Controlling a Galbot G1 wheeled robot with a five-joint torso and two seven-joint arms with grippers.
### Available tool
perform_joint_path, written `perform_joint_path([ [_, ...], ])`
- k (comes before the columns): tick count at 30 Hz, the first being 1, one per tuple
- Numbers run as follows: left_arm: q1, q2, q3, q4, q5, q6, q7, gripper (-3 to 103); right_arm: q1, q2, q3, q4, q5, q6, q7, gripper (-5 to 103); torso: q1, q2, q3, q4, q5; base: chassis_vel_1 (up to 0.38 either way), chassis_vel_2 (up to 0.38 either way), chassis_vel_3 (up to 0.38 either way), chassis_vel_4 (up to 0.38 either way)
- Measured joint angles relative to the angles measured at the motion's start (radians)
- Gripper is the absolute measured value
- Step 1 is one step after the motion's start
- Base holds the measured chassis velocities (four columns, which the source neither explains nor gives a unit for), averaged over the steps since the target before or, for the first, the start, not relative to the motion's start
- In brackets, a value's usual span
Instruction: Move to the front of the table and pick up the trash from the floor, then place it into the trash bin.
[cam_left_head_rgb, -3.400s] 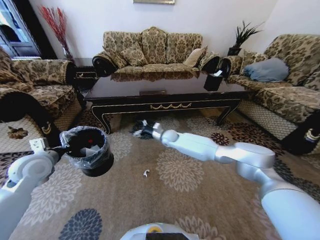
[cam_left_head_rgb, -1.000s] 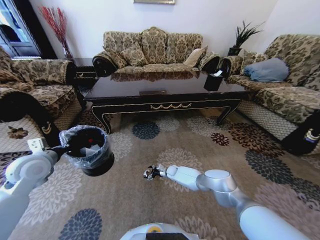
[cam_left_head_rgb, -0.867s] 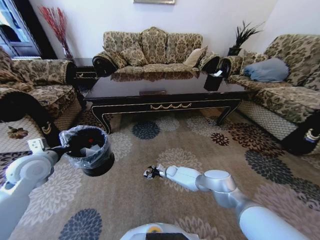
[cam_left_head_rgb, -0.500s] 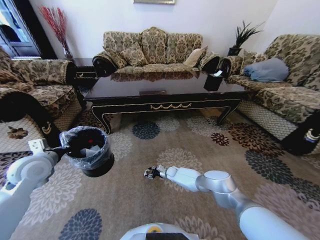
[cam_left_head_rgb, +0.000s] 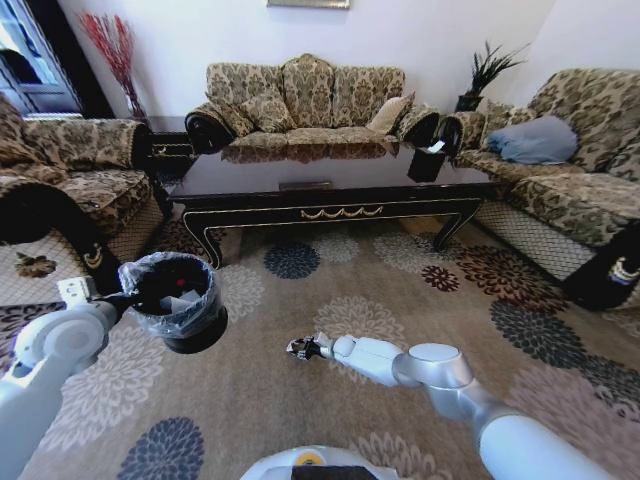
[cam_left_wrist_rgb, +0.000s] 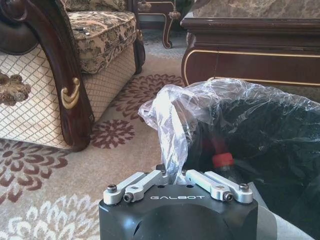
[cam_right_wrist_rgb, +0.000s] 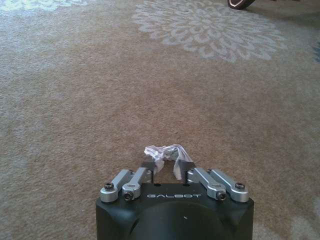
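Observation:
My right gripper (cam_left_head_rgb: 297, 348) is down on the floor (cam_left_head_rgb: 270, 420) in front of the table (cam_left_head_rgb: 330, 212), closing on a tiny white scrap of trash (cam_right_wrist_rgb: 162, 151) that sticks out between the fingertips of that gripper (cam_right_wrist_rgb: 166, 165). My left gripper (cam_left_head_rgb: 120, 297) is shut on the clear bag liner (cam_left_wrist_rgb: 170, 115) at the rim of the black trash bin (cam_left_head_rgb: 195, 330). Inside the bin lie a red-capped bottle (cam_left_wrist_rgb: 222, 160) and a white paper (cam_left_head_rgb: 180, 300).
Patterned sofas stand at the left (cam_left_head_rgb: 70, 170), back (cam_left_head_rgb: 305, 100) and right (cam_left_head_rgb: 570, 170) of the table. A small black holder (cam_left_head_rgb: 427, 160) sits on the table's right end. Open carpet lies between the bin and my right arm.
My right arm pulled back from under the table's edge, where a dark flower of the carpet's pattern is, to the white scrap nearer me. Over the last second it barely moved. The left arm and bin stayed put.

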Motion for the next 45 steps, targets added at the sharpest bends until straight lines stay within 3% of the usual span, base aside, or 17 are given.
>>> perform_joint_path([
  [9, -0.001, 0.0, 0.002, 0.001, 0.002, 0.0, 0.001, 3, -0.004, -0.003, 0.0, -0.002, -0.008, 0.009, -0.004, 1, 0.0, 0.0, 0.0, 0.0, 0.0, 0.0, 0.0, 0.0, 0.0],
  [17, 0.003, 0.0, 0.002, 0.001, 0.004, -0.001, 0.002, 3, 0.0, -0.01, 0.009, 0.004, -0.012, 0.028, -0.019, 0, 0.0, 0.0, 0.0, 0.0, 0.0, 0.0, 0.0, 0.0, 0.0],
  [25, 0.003, 0.005, 0.003, 0.001, 0.006, -0.002, 0.002, 3, 0.065, -0.047, 0.056, 0.06, -0.043, 0.104, -0.035, 0, 0.0, 0.0, 0.0, 0.0, -0.0001, 0.0, 0.0, 0.0, 0.0],
  [32, -0.002, 0.0, 0.017, -0.003, 0.006, -0.002, 0.002, 3, 0.139, -0.067, 0.187, 0.137, -0.133, 0.142, -0.047, 0, 0.0, 0.0, 0.0, -0.0002, -0.0003, 0.0, 0.0, 0.0, 0.0],
  [36, -0.004, -0.01, 0.034, 0.003, 0.017, -0.001, 0.005, 3, 0.188, -0.069, 0.26, 0.264, -0.112, 0.136, 0.011, 0, 0.0, 0.0, 0.0, 0.0002, -0.0002, 0.0, 0.0, 0.0, 0.0],
  [45, -0.008, -0.011, 0.053, 0.001, 0.013, 0.009, 0.006, 3, 0.325, -0.052, 0.28, 0.4, -0.073, 0.12, 0.056, 0, 0.0, 0.0, 0.0, -0.0002, -0.0003, 0.0, 0.0, 0.0, 0.0],
])
